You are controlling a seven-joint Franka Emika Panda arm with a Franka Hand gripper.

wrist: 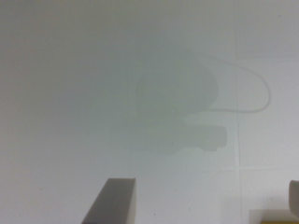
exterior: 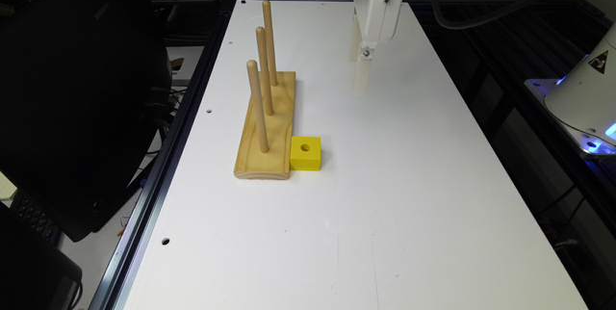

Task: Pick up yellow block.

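Biggest thing here is the white table (exterior: 365, 194), running long and narrow away from the exterior camera. Taking the table's middle as the clock centre in that view, the wooden base (exterior: 269, 132) sits around 10 o'clock, lying lengthwise along the table edge, with its three pegs (exterior: 263, 71) standing upright in a row. My guess is it's parked off to the side so the middle stays free for me to move around.

I'm up around 12 o'clock, hanging above the surface, gripper (exterior: 360, 71) pointing straight down and not touching anything. In the wrist view my two fingertips (wrist: 114, 200) show far apart with only bare table and my own shadow between them, so my jaws are wide and holding nothing. Makes sense, you want them spread before dropping over a block.

Smallest item, the block (exterior: 305, 153): yellow, hole facing up, flat on the table at about 9 o'clock, touching the near end of the base on the side toward the middle. It's well apart from me. That snug spot looks like the tricky bit, I think: one finger would have to go on the base side, so gripping across the two free faces seems safer.
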